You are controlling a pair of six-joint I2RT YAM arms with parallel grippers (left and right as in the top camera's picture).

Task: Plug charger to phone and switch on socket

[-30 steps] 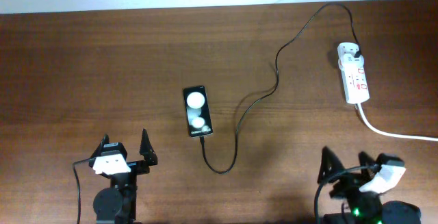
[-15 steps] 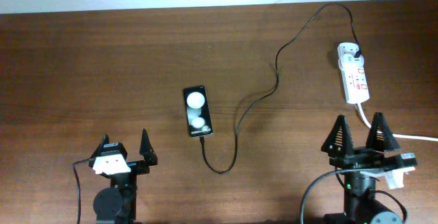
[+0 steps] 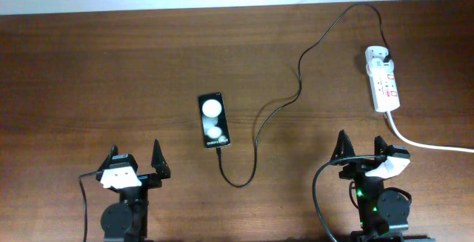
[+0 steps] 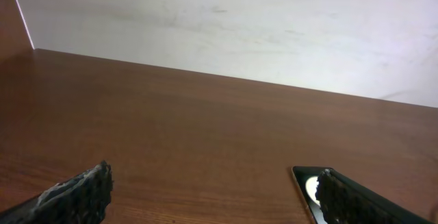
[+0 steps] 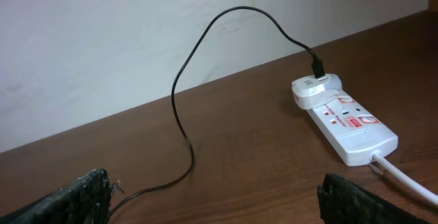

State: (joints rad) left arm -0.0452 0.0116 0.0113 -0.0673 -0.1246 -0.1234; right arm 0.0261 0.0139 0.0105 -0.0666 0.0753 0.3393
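Viewing from overhead: I see both arms parked at the near edge of the brown table point(image 3: 89, 64).
Left gripper point(image 3: 135, 158): spread wide and empty, near the phone but apart from it, on its left.
Right gripper point(image 3: 362, 152): also spread wide with nothing between the fingers point(image 5: 72, 198), facing the socket from the near side.
Phone point(image 3: 213, 121): flat and screen up around mid-table; one corner point(image 4: 309, 185) shows in my left wrist view.
Charger point(image 3: 299, 68): its thin cable loops from the phone's near short edge, then snakes right and back to the socket. I cannot tell whether the tip is seated in the phone.
Charger plug point(image 5: 317, 68): pushed into a white adapter point(image 5: 313, 89) on the socket's far end.
Socket point(image 3: 384, 83): far right of the table, lengthwise toward me, well apart from both grippers.
White cord point(image 3: 426, 144): leaves the socket's near end and runs off right.
Switches: red markings visible; I cannot tell their position.
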